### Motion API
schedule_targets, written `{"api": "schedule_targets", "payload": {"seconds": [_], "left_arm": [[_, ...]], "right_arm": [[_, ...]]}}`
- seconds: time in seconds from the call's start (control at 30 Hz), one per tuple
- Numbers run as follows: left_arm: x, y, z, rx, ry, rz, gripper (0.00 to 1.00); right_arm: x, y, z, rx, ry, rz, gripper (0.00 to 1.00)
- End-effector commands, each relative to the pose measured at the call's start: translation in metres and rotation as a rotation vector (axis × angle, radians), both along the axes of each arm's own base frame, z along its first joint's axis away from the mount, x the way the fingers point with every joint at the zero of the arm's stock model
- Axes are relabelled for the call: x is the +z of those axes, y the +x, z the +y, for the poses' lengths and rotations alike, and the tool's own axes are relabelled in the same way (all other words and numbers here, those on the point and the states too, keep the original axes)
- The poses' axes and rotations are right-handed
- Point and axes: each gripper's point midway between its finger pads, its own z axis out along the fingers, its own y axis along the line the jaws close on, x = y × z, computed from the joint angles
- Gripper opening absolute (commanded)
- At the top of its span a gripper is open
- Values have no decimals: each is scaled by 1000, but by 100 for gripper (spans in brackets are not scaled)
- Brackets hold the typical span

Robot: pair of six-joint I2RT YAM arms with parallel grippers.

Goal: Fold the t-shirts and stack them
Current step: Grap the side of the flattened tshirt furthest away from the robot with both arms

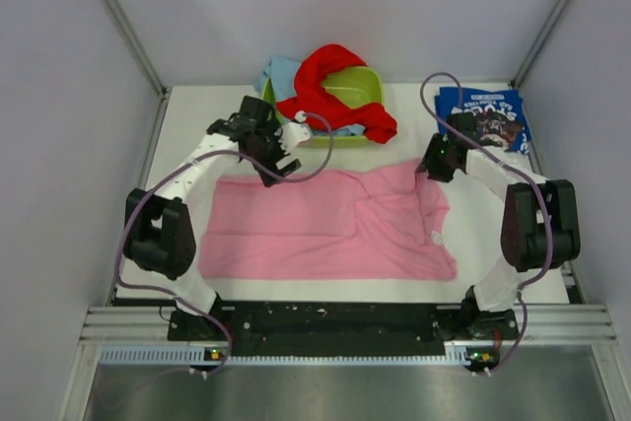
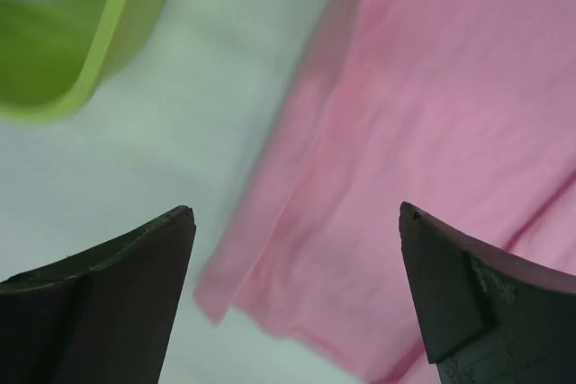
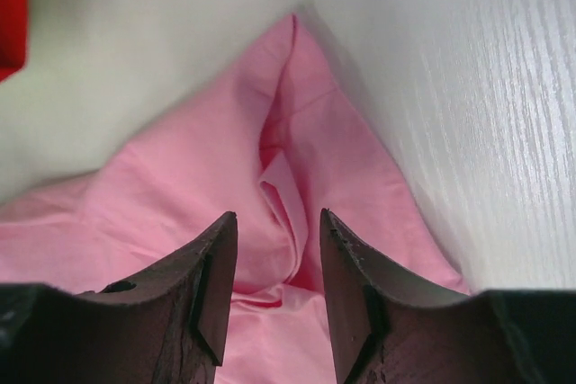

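The pink t-shirt point(image 1: 325, 224) lies spread across the middle of the bench point(image 1: 187, 125), its right end rumpled. The navy t-shirt point(image 1: 483, 115) sits at the far right corner, and the red t-shirt point(image 1: 335, 71) and light blue t-shirt point(image 1: 276, 71) drape over the green tub point(image 1: 360, 86). Our left jaws hang wide open and empty over the pink shirt's far left edge. Our right jaws stand parted, pinching nothing, over its creased far right corner. We judge the cloth light and limp, best pinched at both corners together.

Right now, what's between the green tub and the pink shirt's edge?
Just a bare strip of white table between tub and pink shirt; clearest in the left wrist view.
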Motion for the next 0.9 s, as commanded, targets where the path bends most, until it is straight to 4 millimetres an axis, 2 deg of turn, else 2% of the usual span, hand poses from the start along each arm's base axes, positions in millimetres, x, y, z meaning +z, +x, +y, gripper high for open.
{"api": "schedule_targets", "payload": {"seconds": [0.0,0.1,0.2,0.3,0.43,0.53,0.7,0.87], "left_arm": [[3,26,102,70,230,-133,99],[-2,40,146,99,291,-136,99],[-12,47,168,95,309,-110,97],[-33,46,173,67,341,-87,96],[-50,56,180,101,364,-115,94],[-63,60,184,107,380,-86,86],[-72,60,189,111,402,-63,83],[-84,50,189,75,409,-12,87]], "right_arm": [[-11,4,3,42,-14,35,41],[-18,5,6,61,-11,52,41],[-22,7,5,55,-17,56,41],[-27,9,5,58,-24,66,37],[-30,11,5,58,-23,73,33],[-28,12,7,69,-17,69,32],[-28,15,8,76,-21,65,15],[-24,16,10,83,-5,57,7]]}}
